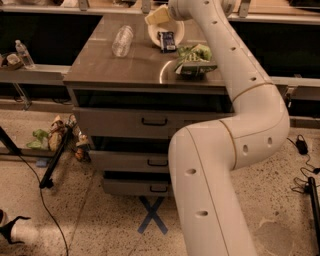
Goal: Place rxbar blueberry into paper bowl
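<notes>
The rxbar blueberry point(166, 41), a dark blue wrapper, lies in the off-white paper bowl point(152, 34) at the back of the cabinet top, its near end at the bowl's front rim. My gripper point(157, 15) hangs just above and behind the bowl's left side, apart from the bar. The white arm sweeps in from the lower right and over the cabinet's right side.
A green chip bag point(195, 59) lies right of the bowl near the arm. A clear plastic bottle point(122, 40) lies on its side to the left. The cabinet point(115, 70) has drawers below. Clutter point(55, 135) and cables lie on the floor at left.
</notes>
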Robot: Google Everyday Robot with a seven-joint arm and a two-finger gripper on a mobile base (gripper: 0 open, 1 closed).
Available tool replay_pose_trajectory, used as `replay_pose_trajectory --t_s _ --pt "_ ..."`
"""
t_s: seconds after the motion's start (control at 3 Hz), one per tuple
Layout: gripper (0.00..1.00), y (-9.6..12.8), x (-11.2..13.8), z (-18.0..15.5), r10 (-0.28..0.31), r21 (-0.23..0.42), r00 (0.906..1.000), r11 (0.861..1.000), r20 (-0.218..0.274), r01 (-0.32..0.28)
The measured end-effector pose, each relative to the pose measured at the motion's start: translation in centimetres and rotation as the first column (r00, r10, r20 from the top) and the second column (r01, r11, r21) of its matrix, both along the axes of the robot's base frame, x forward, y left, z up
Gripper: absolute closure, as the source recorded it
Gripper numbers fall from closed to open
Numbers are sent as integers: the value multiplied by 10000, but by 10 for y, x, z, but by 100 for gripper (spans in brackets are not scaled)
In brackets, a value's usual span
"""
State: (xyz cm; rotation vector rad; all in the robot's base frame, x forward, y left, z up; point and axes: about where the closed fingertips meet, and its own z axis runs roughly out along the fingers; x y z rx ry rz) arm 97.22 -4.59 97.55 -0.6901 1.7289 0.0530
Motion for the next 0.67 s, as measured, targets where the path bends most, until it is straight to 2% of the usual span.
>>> replay_pose_trajectory --t_s 0.33,0.67 --pt "0 -43 -19 33 -448 -204 9990 9988 58 450" --pt "0 -53 -23 42 -609 -241 9981 9978 80 611"
